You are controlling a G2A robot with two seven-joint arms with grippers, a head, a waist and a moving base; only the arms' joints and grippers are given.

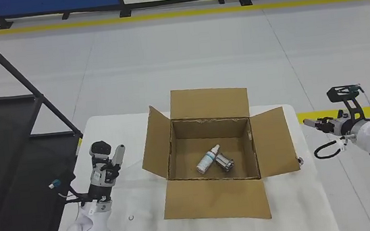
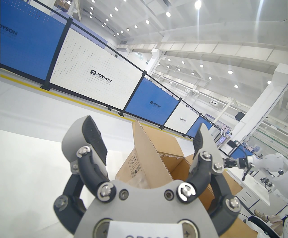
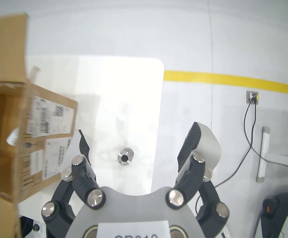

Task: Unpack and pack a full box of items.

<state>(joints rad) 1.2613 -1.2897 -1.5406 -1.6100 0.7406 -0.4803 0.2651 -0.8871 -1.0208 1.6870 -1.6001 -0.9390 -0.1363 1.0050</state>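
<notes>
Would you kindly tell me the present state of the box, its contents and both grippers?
cardboard box: open, all four flaps folded outward.
bottle: lying on its side on the box floor.
small grey item: lying close beside the bottle; whether they touch, I cannot tell.
left gripper: jaws open, holding nothing.
right gripper: jaws open, holding nothing.

brown box (image 1: 214,201), white table (image 1: 115,133), white bottle (image 1: 207,159) — and a yellow stripe (image 1: 161,15) across the pale grey floor (image 1: 232,49).
</notes>
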